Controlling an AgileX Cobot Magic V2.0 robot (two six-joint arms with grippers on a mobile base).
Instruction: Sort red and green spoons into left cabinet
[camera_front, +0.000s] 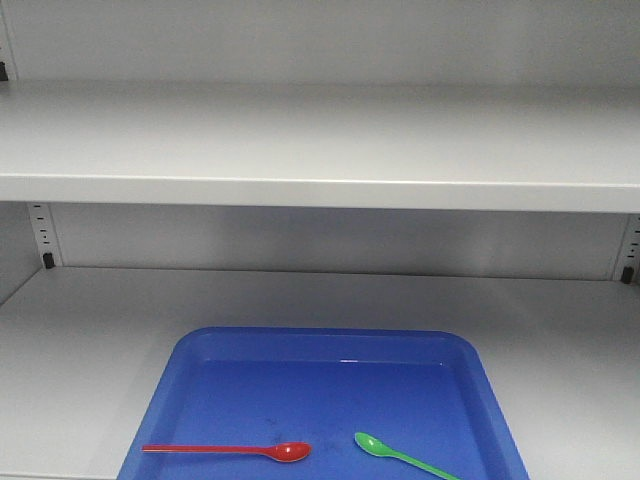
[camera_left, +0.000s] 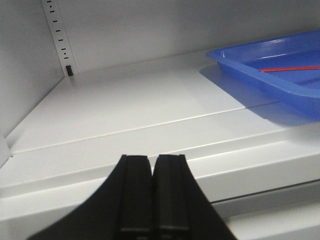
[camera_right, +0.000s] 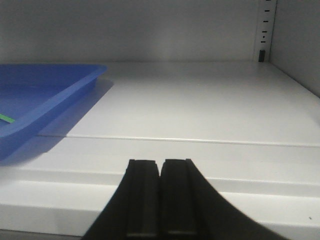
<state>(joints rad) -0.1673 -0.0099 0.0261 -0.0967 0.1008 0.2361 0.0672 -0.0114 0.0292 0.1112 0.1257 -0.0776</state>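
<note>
Both jaws are closed on nothing. The red spoon (camera_front: 232, 451) and green spoon (camera_front: 400, 455) are seen at lower centre in the blue tray (camera_front: 330, 345). Jaws should be opened and aligned across a handle.

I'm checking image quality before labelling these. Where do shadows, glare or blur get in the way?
Front view: even light, a faint glare streak on the blue tray, the red spoon and green spoon sharp. Left wrist view: the shut left gripper is dark and soft; the tray casts a bluish shadow. Right wrist view: the same for the right gripper.
</note>
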